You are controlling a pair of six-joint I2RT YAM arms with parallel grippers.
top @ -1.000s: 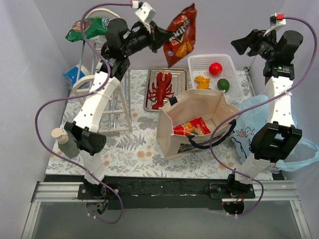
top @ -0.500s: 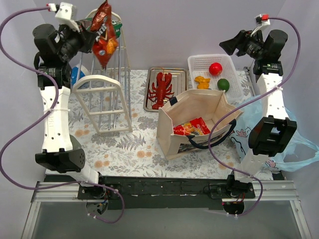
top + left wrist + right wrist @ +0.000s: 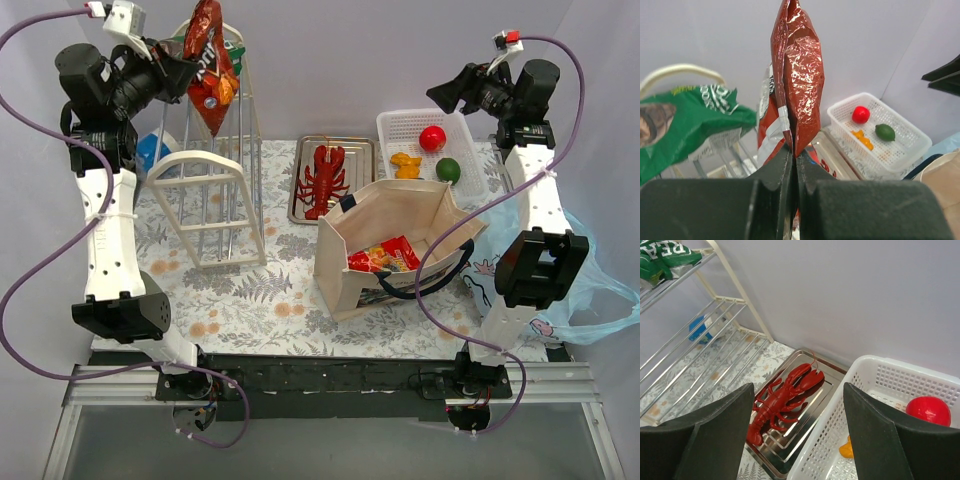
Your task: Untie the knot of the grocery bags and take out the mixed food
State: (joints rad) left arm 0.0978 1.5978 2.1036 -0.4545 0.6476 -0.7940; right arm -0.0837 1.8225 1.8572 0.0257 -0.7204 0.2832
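Note:
My left gripper (image 3: 180,72) is shut on the left edge of the orange-red Doritos bag (image 3: 207,70), holding it high over the top of the wire rack. In the left wrist view the bag (image 3: 797,75) stands up from the closed gripper (image 3: 795,155), with the green snack bag (image 3: 685,120) lying on the rack's top shelf beside it. The beige tote (image 3: 395,205) stands open mid-table with red packets (image 3: 385,258) inside. The light-blue bag (image 3: 590,290) lies at the right edge. My right gripper (image 3: 447,95) hangs open and empty above the lobster (image 3: 785,400) and the basket.
A white wire rack (image 3: 215,190) stands at the left, with a blue-and-white carton (image 3: 152,152) behind it. The lobster (image 3: 322,180) lies on a steel tray (image 3: 360,150). A white basket (image 3: 400,125) holds the red apple (image 3: 432,138), the green fruit (image 3: 447,170) and an orange piece (image 3: 405,163).
My left arm has swung from the middle back to the far left, carrying the Doritos bag over the rack. The right gripper has drifted slightly left and stays open.

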